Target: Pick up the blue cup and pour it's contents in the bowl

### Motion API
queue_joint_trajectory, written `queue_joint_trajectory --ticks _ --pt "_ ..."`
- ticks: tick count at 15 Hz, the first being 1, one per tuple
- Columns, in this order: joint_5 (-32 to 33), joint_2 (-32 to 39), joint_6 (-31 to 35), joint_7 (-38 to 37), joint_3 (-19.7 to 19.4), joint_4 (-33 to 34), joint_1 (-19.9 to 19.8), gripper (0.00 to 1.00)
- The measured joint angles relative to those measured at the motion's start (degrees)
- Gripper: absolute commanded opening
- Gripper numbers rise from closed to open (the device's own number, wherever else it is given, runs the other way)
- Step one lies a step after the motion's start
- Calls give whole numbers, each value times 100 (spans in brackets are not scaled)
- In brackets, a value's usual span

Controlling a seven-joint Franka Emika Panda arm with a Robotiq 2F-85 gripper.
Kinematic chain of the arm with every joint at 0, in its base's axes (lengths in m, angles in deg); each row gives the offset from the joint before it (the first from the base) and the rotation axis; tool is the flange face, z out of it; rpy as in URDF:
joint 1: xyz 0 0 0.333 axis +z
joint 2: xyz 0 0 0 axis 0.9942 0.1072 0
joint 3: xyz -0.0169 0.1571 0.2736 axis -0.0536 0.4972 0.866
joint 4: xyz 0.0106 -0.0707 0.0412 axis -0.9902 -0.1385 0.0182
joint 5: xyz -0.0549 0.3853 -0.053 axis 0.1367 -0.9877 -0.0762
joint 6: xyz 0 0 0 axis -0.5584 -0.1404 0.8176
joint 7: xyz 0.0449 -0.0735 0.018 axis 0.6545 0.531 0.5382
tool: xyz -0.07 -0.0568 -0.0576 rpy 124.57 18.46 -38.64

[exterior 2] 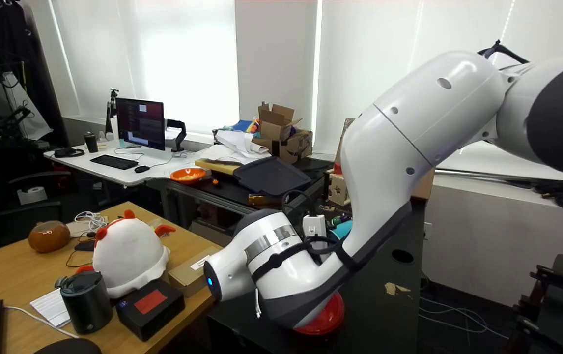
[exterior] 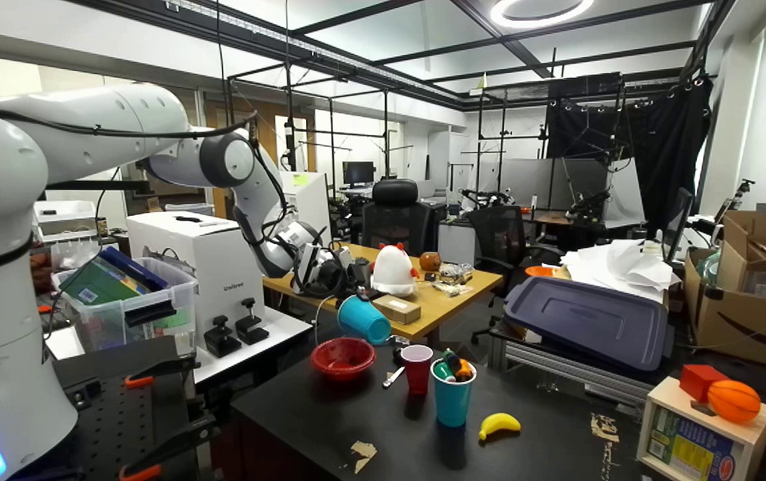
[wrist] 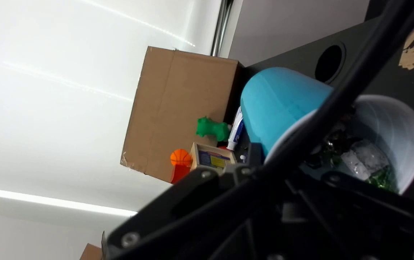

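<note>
Black desk (exterior: 416, 441) fills the lower middle of an exterior view, carrying the red bowl (exterior: 344, 373) below centre, presumably for the pour. Upper right of it hangs the blue cup (exterior: 360, 319), tipped, its rim pinched by the tool (wrist: 267, 159), likely for emptying; some contents (wrist: 366, 158) lie inside, right in the wrist view. Lettering (exterior: 233, 287) in an exterior view's left half reads "Unitree".
</note>
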Motion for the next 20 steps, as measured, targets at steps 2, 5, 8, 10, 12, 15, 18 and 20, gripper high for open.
queue_joint_trajectory --ticks 2,5,8,10,12,15,18,20 --pt "81 129 -25 145 -57 211 60 1" --pt "165 322 -115 340 -138 512 154 1" --pt "201 509 -222 499 -217 794 250 1" --pt "202 624 -280 589 -273 960 312 1" --pt "203 726 -357 673 -327 1103 372 1" --pt "203 862 -467 768 -402 1279 443 1" --pt "206 954 -545 845 -464 1391 487 1" --pt "206 975 -583 858 -490 1407 500 1"
